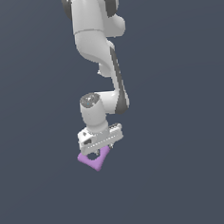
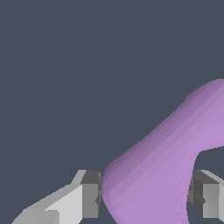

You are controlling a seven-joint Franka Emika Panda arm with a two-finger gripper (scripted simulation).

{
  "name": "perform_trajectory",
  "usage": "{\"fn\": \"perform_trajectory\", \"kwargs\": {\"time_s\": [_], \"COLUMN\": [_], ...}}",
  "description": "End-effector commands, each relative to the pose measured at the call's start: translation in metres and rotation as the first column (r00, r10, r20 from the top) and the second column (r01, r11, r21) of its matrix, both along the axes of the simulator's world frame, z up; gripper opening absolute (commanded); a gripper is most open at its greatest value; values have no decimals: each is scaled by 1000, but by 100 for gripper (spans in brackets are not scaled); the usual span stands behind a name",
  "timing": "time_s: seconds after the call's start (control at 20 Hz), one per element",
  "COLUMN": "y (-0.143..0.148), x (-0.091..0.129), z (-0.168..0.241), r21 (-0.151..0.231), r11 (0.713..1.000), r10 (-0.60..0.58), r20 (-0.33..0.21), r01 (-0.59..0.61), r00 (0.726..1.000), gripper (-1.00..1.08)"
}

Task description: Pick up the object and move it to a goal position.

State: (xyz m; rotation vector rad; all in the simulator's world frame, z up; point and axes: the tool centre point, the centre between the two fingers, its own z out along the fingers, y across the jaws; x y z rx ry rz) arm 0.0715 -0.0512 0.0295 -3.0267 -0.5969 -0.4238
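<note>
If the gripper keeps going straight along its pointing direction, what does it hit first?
Nothing beyond the block already between the fingers of the gripper. Past it both views show only flat grey; depth there is unclear.

Support surface (image 1: 39,195) is a flat, uniform dark slate-blue plane that fills both views edge to edge, with no seams, texture, markings or visible borders. No horizon or table edge separates floor from background, so it can't be told where the surface actually sits. Only candidate for contact is the light-purple block (image 1: 95,159), but no shadow or contact line shows under it; probably off the surface, can't confirm. The wrist view shows the same plain field (image 2: 65,65).
</note>
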Motion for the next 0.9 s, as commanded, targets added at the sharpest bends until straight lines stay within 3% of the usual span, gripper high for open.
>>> {"fn": "perform_trajectory", "kwargs": {"time_s": [0.0,0.4,0.85], "y": [0,-4,-11], "x": [1,4,11], "z": [4,45,136], "r21": [0,-1,-1], "r11": [1000,1000,1000], "r10": [0,0,1], "r20": [1,1,1], "r01": [0,0,-1], "r00": [1000,1000,1000], "gripper": [-100,-100,-100]}}
